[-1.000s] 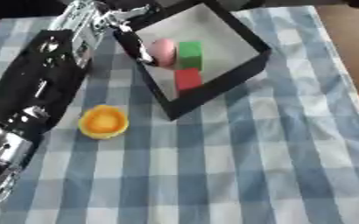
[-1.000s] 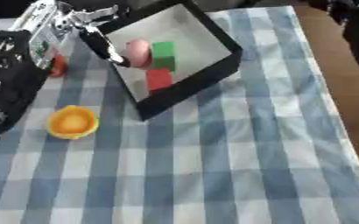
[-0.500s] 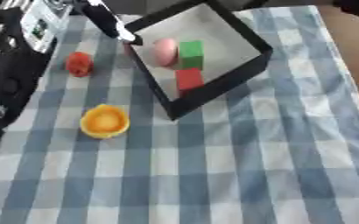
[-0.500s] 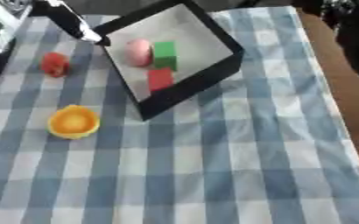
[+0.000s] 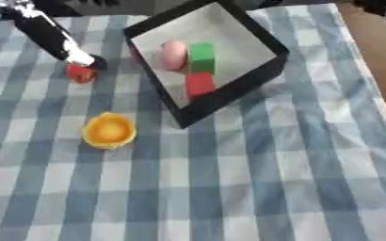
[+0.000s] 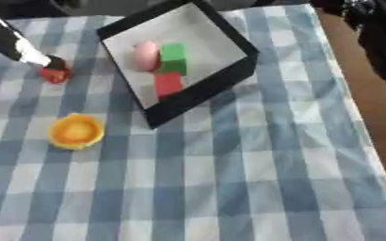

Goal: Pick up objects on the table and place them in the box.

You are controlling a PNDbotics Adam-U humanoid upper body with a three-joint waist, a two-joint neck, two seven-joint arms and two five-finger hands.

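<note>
A black box (image 5: pixel 261 77) with a pale floor stands tilted at the top middle. Inside lie a pink rounded thing (image 5: pixel 174 54), a green block (image 5: pixel 201 51) and a red block (image 5: pixel 199 84). On the checked cloth left of the box sits a small red thing (image 5: pixel 80 74). A yellow-orange rounded thing (image 5: pixel 109 131) lies nearer me. My left hand (image 5: pixel 52 36) comes in from the top left corner, one straight black finger with a pale tip ending just above the small red thing. It holds nothing. My right hand is partly in sight at the top right edge.
The blue and white checked cloth (image 5: pixel 254 179) lies on the table. Its right edge (image 6: pixel 353 108) runs along the bare brown table top, with dark shapes (image 6: pixel 377 33) beyond the top right corner.
My left arm has pulled back from the box's left wall toward the top left corner, uncovering the small red thing. The view has also shifted.
</note>
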